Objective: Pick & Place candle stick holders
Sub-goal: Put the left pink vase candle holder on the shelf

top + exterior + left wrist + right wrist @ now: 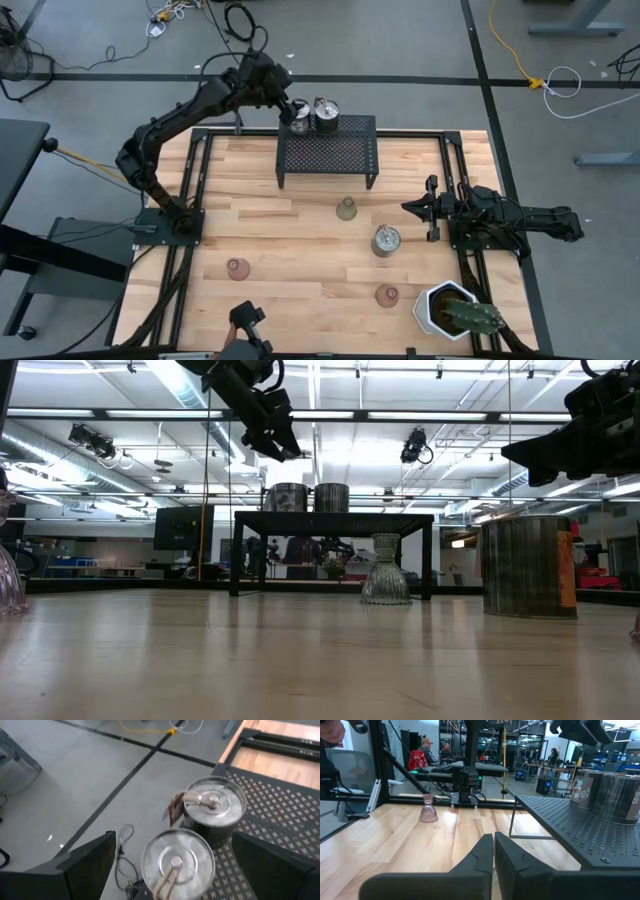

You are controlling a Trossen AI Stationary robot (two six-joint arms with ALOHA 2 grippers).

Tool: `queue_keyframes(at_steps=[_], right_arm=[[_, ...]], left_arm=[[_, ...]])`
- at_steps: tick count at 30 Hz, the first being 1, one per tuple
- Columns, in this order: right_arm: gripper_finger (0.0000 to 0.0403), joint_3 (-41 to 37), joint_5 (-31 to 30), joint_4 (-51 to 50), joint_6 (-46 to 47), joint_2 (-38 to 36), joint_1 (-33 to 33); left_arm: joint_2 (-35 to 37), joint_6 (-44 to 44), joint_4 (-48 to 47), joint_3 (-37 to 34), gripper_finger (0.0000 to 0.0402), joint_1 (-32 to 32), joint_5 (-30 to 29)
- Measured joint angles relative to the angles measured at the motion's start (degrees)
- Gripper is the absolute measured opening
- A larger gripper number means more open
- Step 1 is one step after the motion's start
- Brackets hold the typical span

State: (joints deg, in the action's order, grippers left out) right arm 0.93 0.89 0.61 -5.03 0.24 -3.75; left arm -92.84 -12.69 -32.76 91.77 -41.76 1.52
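Two silvery can-like holders (300, 117) (327, 115) stand on the far left corner of the black mesh rack (330, 155). My left gripper (290, 106) hovers open just above the left can (177, 860), one finger on either side and clear of it; the low view shows the left gripper (270, 432) above the cans (288, 497). A third silvery can (386, 240), an olive-green glass cup (346, 209) and two pink cups (238, 268) (387, 295) stand on the table. My right gripper (412, 208) is shut and empty at the table's right side.
A white hexagonal pot with a cactus (450, 308) stands at the near right corner. A person's hand holds a dark device at the near edge. Black frame rails (200, 180) run along the table's left and right sides. Bare wood lies between rack and cups.
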Motion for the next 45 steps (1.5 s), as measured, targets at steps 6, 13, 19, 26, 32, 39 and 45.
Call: queue_keyframes(at_steps=[6, 13, 19, 26, 32, 39, 45], right_arm=[[0.002, -0.02, 0.0, -0.01, 0.01, 0.01, 0.0], [0.002, -0.01, 0.0, -0.01, -0.01, 0.01, -0.02], [0.002, 0.0, 0.0, -0.01, 0.0, -0.01, -0.02], [0.002, 0.0, -0.02, -0.01, 0.01, 0.01, 0.0], [0.002, 0.0, 0.0, -0.01, 0.01, 0.0, 0.0], [0.002, -0.01, 0.0, 0.01, 0.0, 0.0, 0.0], [0.002, -0.02, 0.0, 0.01, -0.01, 0.01, 0.0]], left_arm=[[0.02, -0.02, -4.1, 2.64, 0.0397, 0.35, 0.2], [-0.02, -0.07, -6.24, 2.64, 0.0397, 1.73, 0.24], [-0.02, -0.06, -6.37, 1.23, 0.0397, 4.01, 0.26], [3.86, -0.07, -5.77, -5.11, 0.0397, 7.73, 0.31], [8.56, 0.01, -4.6, -10.58, 0.0397, 10.8, -0.23], [13.08, 0.02, -4.52, -15.35, 0.0397, 13.99, -0.37], [16.81, -0.56, -4.78, -19.55, 0.0397, 17.4, -0.4]])
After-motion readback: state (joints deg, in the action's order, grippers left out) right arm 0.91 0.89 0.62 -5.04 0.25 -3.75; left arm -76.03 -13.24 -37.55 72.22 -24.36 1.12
